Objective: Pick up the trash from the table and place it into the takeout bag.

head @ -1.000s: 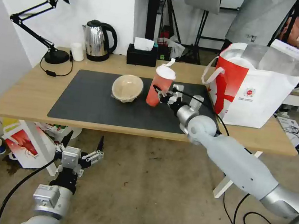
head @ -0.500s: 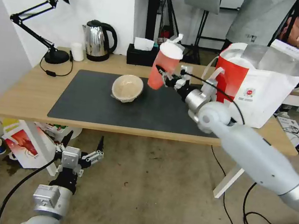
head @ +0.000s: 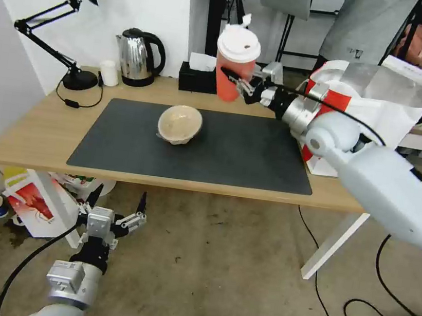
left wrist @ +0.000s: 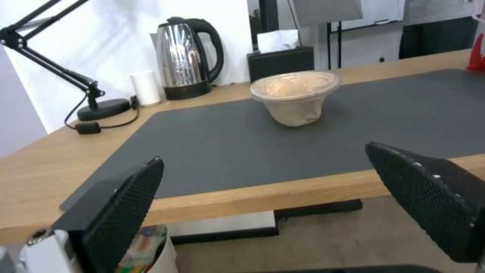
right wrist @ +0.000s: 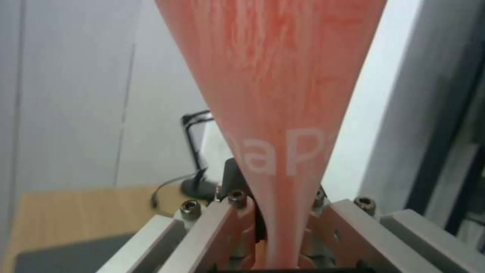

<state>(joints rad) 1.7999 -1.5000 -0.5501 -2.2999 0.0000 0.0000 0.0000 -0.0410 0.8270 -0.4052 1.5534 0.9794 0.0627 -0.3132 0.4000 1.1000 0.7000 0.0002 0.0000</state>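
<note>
My right gripper (head: pixel 239 82) is shut on the red drink cup (head: pixel 235 64), held high above the table's back edge with its white lid tipped toward me. In the right wrist view the red cup (right wrist: pixel 275 98) runs down between the jaws. The takeout bag (head: pixel 383 108), white with a red panel and foil lining, stands open at the table's right end, right of the cup. A beige paper bowl (head: pixel 179 124) sits on the dark mat (head: pixel 232 155) of the light-wood table (head: pixel 27 139); the left wrist view shows the bowl (left wrist: pixel 294 96) too. My left gripper (head: pixel 114 206) hangs open in front of the table's front edge.
A black desk lamp (head: pixel 72 31), a small white cup (head: pixel 109 72), a steel kettle (head: pixel 138 57) and a black tissue box (head: pixel 199 76) line the table's back. A white box with red print (head: pixel 33 204) stands on the floor under the table's left end. Cables lie at the right.
My right arm has lifted the red cup off the mat, raising it up and toward the back, and the cup has tilted so its lid faces me. The left arm has not moved.
</note>
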